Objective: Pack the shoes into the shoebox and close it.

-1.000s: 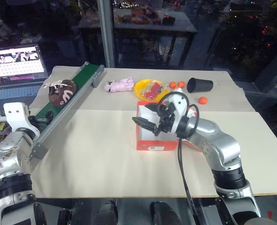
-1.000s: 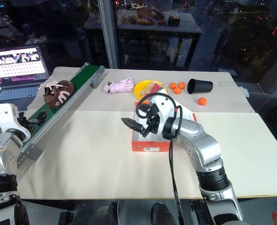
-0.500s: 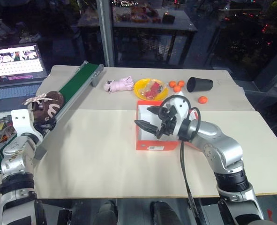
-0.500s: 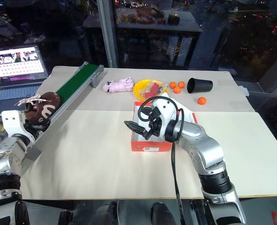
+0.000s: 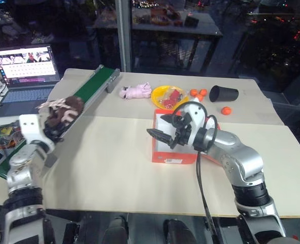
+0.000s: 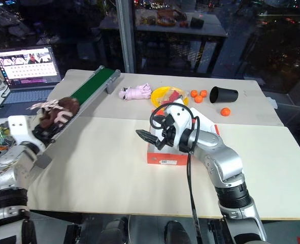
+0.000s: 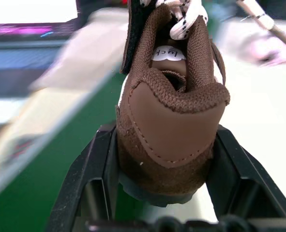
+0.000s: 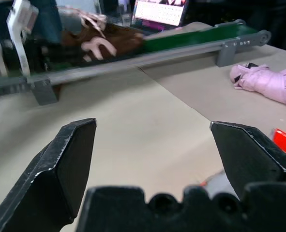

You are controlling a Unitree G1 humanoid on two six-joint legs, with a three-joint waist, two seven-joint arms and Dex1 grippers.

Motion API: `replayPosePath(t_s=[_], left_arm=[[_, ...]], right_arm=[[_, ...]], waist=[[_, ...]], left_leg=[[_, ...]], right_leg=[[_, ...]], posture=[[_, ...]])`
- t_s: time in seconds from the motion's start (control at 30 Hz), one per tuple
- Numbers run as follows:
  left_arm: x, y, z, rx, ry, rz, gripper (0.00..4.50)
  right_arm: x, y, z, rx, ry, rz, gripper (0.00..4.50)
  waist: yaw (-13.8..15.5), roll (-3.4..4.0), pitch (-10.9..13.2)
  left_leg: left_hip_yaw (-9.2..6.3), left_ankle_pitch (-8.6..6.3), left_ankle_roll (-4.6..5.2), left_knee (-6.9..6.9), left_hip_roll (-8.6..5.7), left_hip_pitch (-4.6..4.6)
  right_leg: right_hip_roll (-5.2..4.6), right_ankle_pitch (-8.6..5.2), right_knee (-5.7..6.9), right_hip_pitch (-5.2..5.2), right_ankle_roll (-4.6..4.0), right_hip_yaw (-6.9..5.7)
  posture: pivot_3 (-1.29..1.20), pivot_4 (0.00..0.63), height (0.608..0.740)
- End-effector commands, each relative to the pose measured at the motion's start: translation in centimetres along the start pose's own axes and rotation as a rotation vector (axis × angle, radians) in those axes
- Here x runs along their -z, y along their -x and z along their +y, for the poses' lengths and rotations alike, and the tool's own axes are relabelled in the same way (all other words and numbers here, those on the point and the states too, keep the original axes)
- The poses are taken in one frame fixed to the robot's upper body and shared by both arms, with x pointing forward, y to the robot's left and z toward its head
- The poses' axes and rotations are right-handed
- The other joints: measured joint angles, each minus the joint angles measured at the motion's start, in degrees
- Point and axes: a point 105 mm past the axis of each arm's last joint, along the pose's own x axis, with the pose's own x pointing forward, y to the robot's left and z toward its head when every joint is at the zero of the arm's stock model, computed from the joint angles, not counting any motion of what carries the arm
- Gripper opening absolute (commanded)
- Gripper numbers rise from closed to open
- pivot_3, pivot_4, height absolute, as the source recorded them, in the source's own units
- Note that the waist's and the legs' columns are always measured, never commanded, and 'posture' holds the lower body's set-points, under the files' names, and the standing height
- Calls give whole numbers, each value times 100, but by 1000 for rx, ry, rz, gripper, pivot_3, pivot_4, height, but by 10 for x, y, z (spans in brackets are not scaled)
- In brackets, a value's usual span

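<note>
The table (image 5: 114, 168) is the broadest thing in front of me, a pale top with a seam across it. Along its left edge a long green conveyor (image 5: 91, 86) runs from the near-left corner towards the far edge, and beyond that edge sits an open laptop (image 5: 25, 66).

My right arm reaches across the middle of the table, and my right gripper (image 5: 165, 131) hangs level at the shoebox (image 5: 172, 152), with its two black fingers (image 8: 72, 159) standing wide apart and nothing between them. The shoebox is orange-red with a white inside, lying about the table's centre, a small white label on its near side; my gripper hides much of the opening, so I cannot tell what lies in it.

My left gripper (image 7: 162, 174) is about midway along the conveyor, by the table's left edge. Its fingers (image 7: 97, 169) are pressed on both sides of the heel of a brown shoe (image 5: 62, 111), cream laces at the top; the shoe sits at the belt, and I cannot tell whether it still touches it.

Towards the far edge lie a yellow plate (image 5: 162, 92), a pink plush toy (image 5: 134, 91) just beside it, a black cup (image 5: 223, 93) on its side, and a few small orange balls (image 5: 226, 110).
</note>
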Motion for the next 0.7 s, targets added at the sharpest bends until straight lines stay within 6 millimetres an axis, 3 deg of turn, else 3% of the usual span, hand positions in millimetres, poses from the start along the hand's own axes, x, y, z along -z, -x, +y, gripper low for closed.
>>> replayPosePath(t_s=[0.03, 0.1, 0.17, 0.33, 0.43, 0.67, 0.7], left_arm=[[-75, -11, -71, 227, 3, -217, 1993], [-99, -14, -112, 346, 39, -274, 1993], [-111, -13, -138, 423, 60, -296, 1993], [-120, 3, -200, 673, 68, -267, 1993], [-117, 10, -213, 742, 92, -234, 1993], [-103, 10, -214, 756, 106, -175, 1993], [-102, 10, -216, 765, 110, -169, 1990]], right_arm=[[-32, 1, -6, 12, -224, -144, 4500], [-43, -2, -12, 22, -430, -230, 4500], [-50, -2, -18, 34, -556, -280, 4500], [-57, 2, -29, 67, -734, -349, 4500], [-65, 7, -34, 79, -775, -390, 4500], [-74, 13, -36, 111, -790, -435, 4500], [-74, 14, -37, 123, -793, -439, 4243]], waist=[[-11, 0, 0], [-18, 0, 0], [-30, 1, 0], [-91, 6, 0], [-132, 19, 8], [-221, 22, 10], [-221, 22, 10]], left_leg=[[-1, 3, 5, 1, 0, -1], [-10, 22, 34, 0, 0, -1], [-19, 24, 38, 0, -1, -1], [-25, 32, 52, -3, -4, 2], [-37, 34, 55, -6, -4, 1], [-53, 40, 66, -1, -8, 1], [-53, 41, 67, 0, -8, 1]], right_leg=[[1, 0, 1, 0, 1, 0], [3, -1, 1, 3, 2, -6], [5, 0, 2, 6, 2, -11], [5, -1, -2, 13, 5, -10], [12, -2, 1, 12, 6, -10], [15, -2, 3, 17, 7, -11], [15, -2, 3, 18, 7, -11]], posture=[[0, 150, 736], [0, 150, 736], [0, 150, 736], [0, 150, 736], [0, 150, 736], [0, 150, 736], [0, 150, 736]])
